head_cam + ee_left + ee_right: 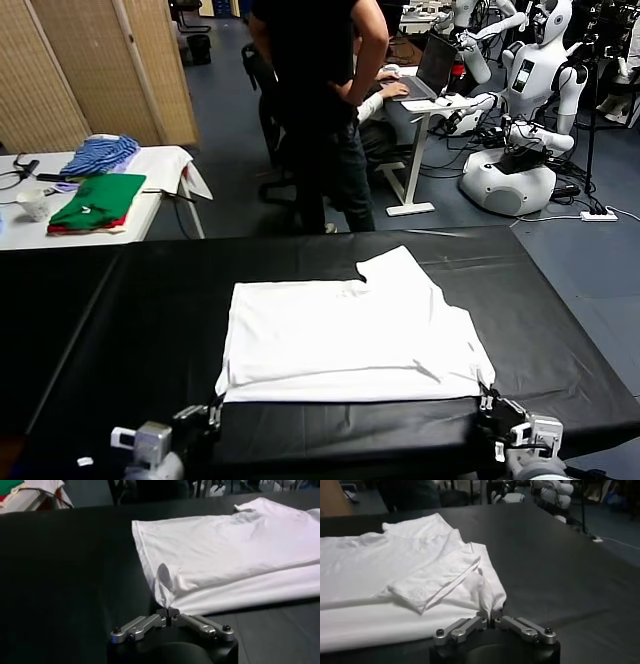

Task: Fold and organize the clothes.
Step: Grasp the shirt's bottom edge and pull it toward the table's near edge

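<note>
1. Table (120, 330): black, wide. Only a narrow strip of bare surface beyond the shirt, so we have little room to carry the shirt forward without dragging cloth off the edge.
2. Shirt (340, 335): white, lying flat mid-table, partly folded. One sleeve sticks out at the far side, and the right sleeve is folded in over the body. A folded side edge runs along our side, with both near corners at the end effectors. No print shows, so it's likely face down.
3. Left end effector (169, 613): pinched on the near-left corner of the shirt; the cloth puckers up into the tips.
4. Right end effector (490, 614): also clamped on the near-right corner; the fabric bunches at the tips.
5. Step in hand, as we read it: pull the near side edge toward us to straighten the shirt.
6. How to do it well:
   - Pull both corners together at the same pace so the edge stays straight.
   - Keep light tension between the two grips; slack will wrinkle the middle.
   - Stay low with the folded-in right sleeve, or it will flip open.
   - Lay the side edge down parallel to the near table edge, then release.
7. Risk: the grips hold thin pinches of cloth, so a fast pull could slip a corner.
</note>
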